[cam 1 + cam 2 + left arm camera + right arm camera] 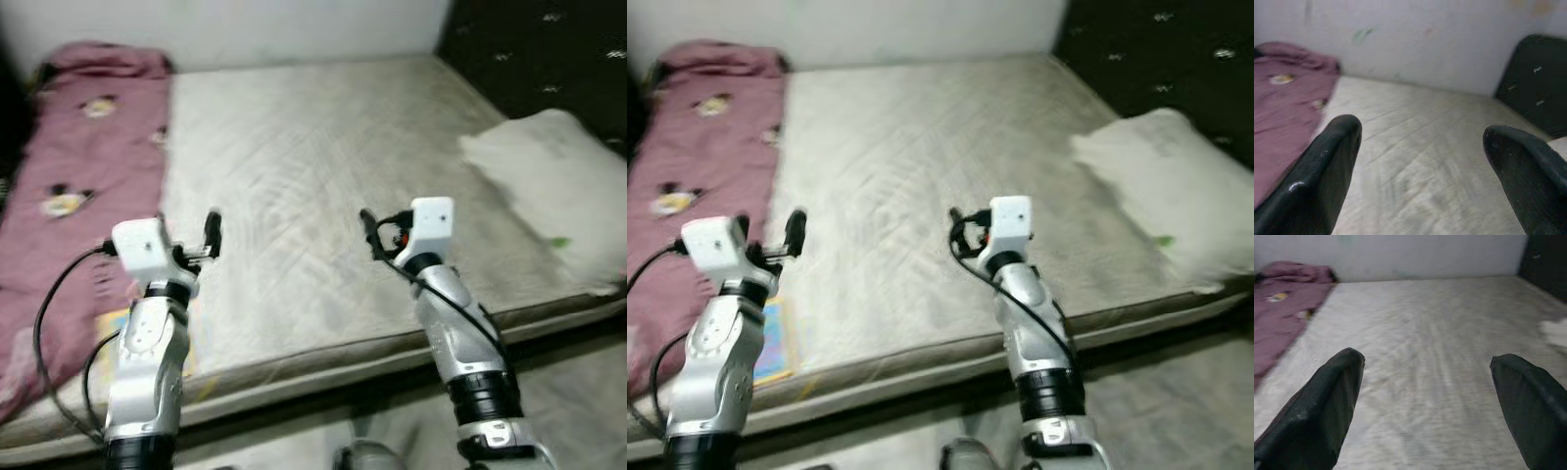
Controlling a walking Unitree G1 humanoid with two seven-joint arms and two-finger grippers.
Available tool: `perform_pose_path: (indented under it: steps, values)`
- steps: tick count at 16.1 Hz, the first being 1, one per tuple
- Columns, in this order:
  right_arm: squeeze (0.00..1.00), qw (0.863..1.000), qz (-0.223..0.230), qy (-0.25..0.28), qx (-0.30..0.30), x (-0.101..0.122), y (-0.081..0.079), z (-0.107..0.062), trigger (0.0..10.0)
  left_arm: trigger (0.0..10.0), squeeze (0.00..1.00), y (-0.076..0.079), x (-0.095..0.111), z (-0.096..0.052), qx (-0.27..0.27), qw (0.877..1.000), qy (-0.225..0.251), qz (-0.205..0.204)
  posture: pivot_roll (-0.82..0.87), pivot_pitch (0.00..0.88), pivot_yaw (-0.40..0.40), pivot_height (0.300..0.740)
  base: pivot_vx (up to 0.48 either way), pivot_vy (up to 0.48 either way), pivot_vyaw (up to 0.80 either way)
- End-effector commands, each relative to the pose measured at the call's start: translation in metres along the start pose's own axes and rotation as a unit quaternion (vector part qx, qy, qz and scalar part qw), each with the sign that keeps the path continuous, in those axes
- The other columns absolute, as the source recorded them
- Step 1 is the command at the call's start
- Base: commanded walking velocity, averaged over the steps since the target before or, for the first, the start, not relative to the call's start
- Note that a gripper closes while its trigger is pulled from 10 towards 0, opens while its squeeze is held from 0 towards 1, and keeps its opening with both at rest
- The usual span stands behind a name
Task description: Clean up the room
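A bare grey mattress (313,157) lies before me. Along its left side is a maroon blanket (78,166) with cartoon prints. A white pillow (558,186) rests at the right edge. A colourful flat book (779,338) lies near the front left edge, beside my left arm. Over the near left part of the mattress, my left gripper (1422,132) is open with nothing between its fingers. My right gripper (1427,362) is open and empty too, above the near middle of the mattress. Both point toward the far wall.
A dark headboard (549,49) stands at the right end of the bed. A pale wall (1440,44) runs behind it. Grey floor (578,392) shows in front of the bed at the lower right.
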State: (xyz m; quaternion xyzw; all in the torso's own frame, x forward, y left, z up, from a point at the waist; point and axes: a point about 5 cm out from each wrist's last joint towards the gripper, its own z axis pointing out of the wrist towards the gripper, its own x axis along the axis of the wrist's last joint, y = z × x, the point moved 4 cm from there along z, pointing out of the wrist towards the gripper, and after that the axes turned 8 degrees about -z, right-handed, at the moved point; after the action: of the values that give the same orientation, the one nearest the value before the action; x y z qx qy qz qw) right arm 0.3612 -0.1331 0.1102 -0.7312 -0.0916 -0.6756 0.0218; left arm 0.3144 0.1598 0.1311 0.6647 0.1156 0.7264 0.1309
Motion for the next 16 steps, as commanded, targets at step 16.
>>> perform_pose_path:
  steps: [16]
  values:
    - [0.00, 1.000, 0.002, -0.009, -0.003, -0.0029, 0.0016, 0.0013, 10.0, 10.0, 0.00, -0.0026, -0.0049, -0.0008, 0.018, 1.000, -0.013, -0.016, -0.07, 0.000, -0.017, 0.740, 0.035, 0.270, -0.08]
